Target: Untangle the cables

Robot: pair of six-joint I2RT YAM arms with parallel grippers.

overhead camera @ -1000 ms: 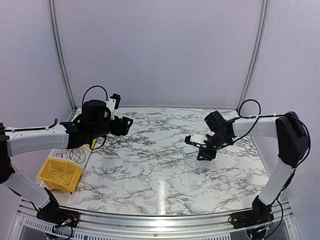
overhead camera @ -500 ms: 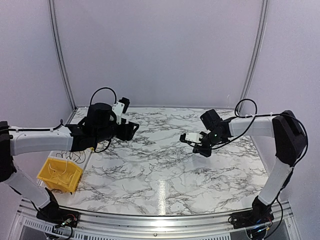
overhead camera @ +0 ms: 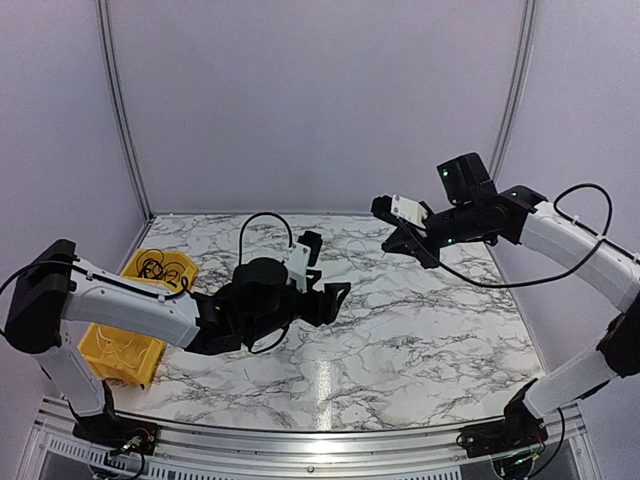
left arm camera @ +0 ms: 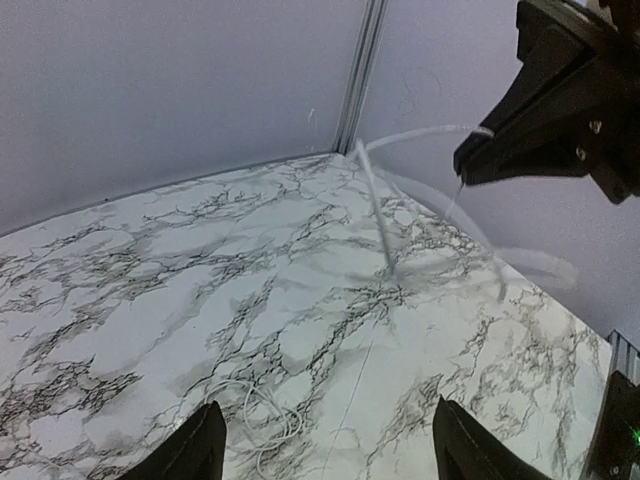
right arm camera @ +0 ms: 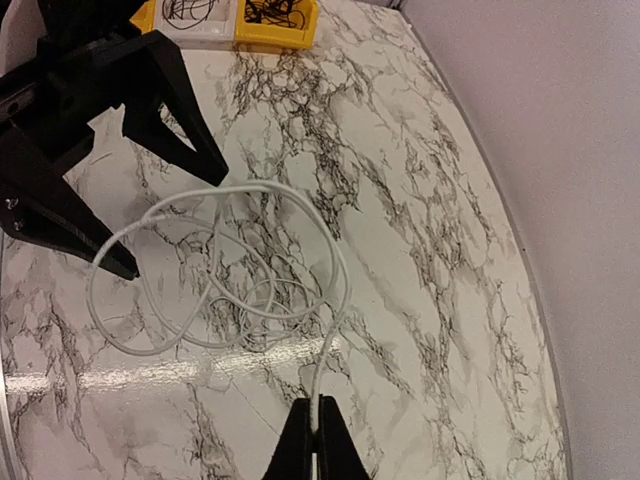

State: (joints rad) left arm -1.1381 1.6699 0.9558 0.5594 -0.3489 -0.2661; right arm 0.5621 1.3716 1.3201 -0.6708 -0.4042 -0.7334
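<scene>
My right gripper (right arm camera: 318,408) is shut on a thin white cable (right arm camera: 232,262), whose tangled loops hang below it over the marble table (right arm camera: 430,230). From above, the right gripper (overhead camera: 388,243) is raised over the back middle of the table. My left gripper (overhead camera: 328,267) is well above the table's centre and open, with nothing between its fingers (left arm camera: 196,452). In the left wrist view the hanging cable (left arm camera: 377,205) is blurred beneath the right gripper (left arm camera: 470,160). A small coil of white cable (left arm camera: 262,408) lies on the marble just ahead of the left fingers.
Two yellow bins stand at the left edge. The far one (overhead camera: 165,266) holds black cables, the near one (overhead camera: 120,350) pale wires. A thick black arm cable (overhead camera: 520,278) sags under the right arm. Walls close the back and sides.
The right gripper has shut on the white cable and risen well above the table. The left arm has swung right and frontward to the table's centre, still open.
</scene>
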